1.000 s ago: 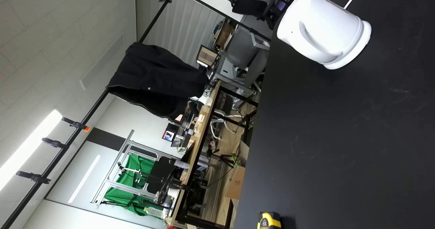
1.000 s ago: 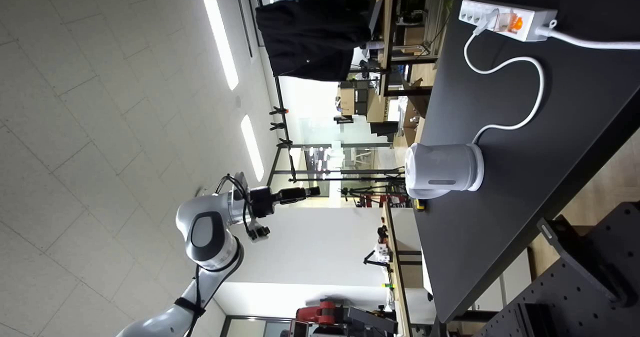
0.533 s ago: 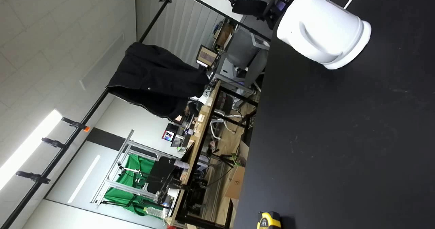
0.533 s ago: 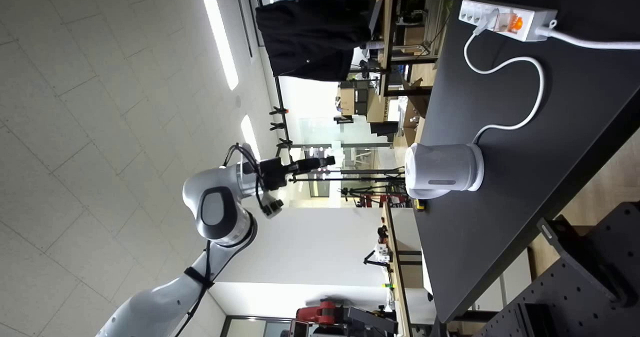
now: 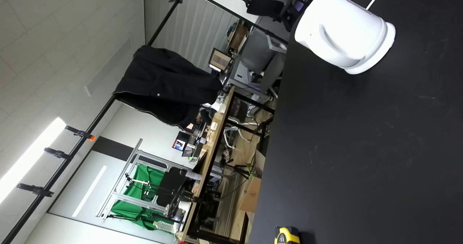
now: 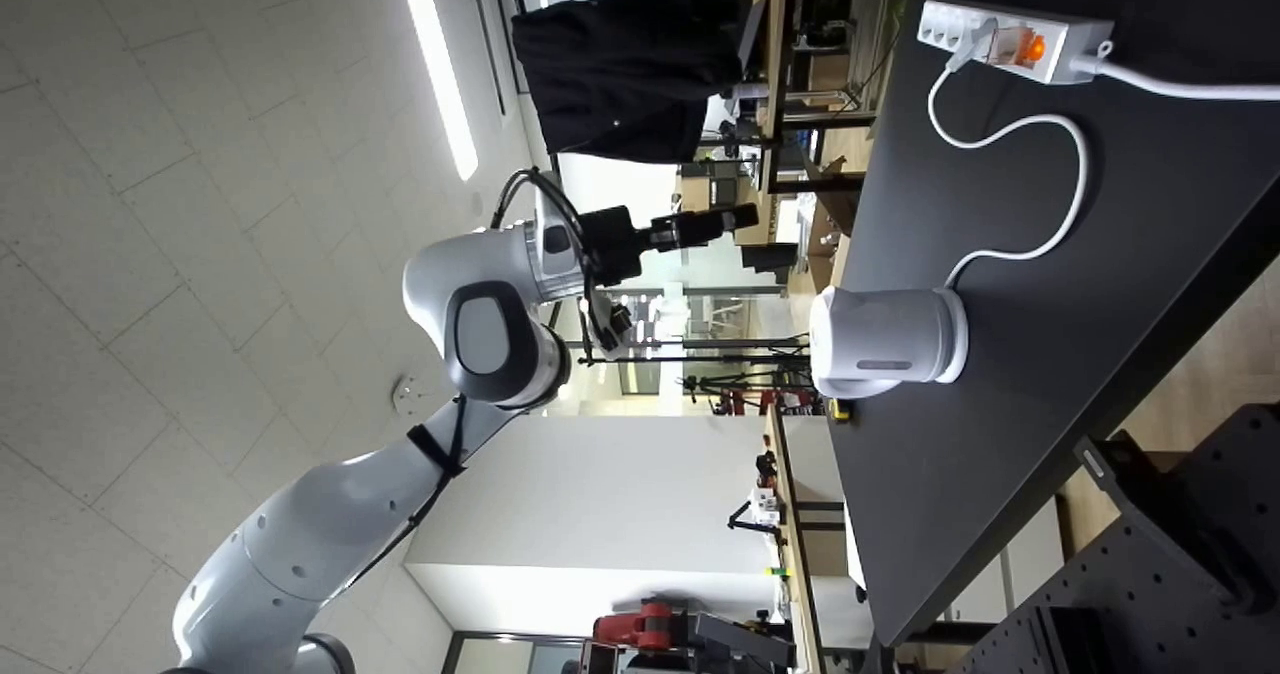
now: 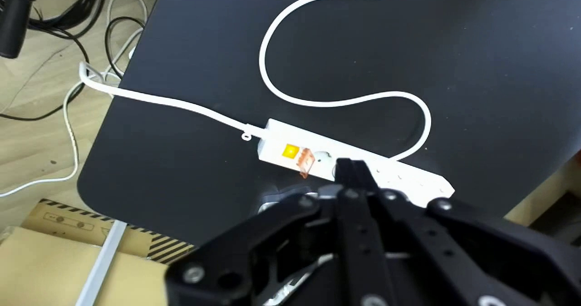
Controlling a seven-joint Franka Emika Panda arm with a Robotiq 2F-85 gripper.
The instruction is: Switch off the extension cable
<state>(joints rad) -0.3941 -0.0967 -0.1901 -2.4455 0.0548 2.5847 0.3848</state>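
Observation:
The extension cable is a white power strip [image 7: 386,172] lying on the black table, also in an exterior view [image 6: 1065,49]. Its square switch [image 7: 290,150] glows yellow in the wrist view and looks orange in an exterior view [image 6: 1034,48]. A clear orange-tinted flap [image 7: 306,161] stands up beside the switch. A white plug [image 6: 975,42] sits in a socket; the gripper hides that part in the wrist view. My gripper [image 7: 353,163] is shut and empty, fingertips together. In an exterior view the gripper [image 6: 748,216] hangs above the table, apart from the strip, between kettle and strip.
A white kettle stands on the table in both exterior views [image 5: 343,30] [image 6: 880,339]. Its thin white cord [image 6: 1078,174] curves to the strip. A thick supply cord [image 7: 181,104] runs over the table edge. A yellow tape measure [image 5: 287,235] lies near another edge.
The arm has swung from the kettle's side toward the power strip's side, and the gripper has come lower toward the table. The gripper has closed. Kettle, strip and cords have not moved.

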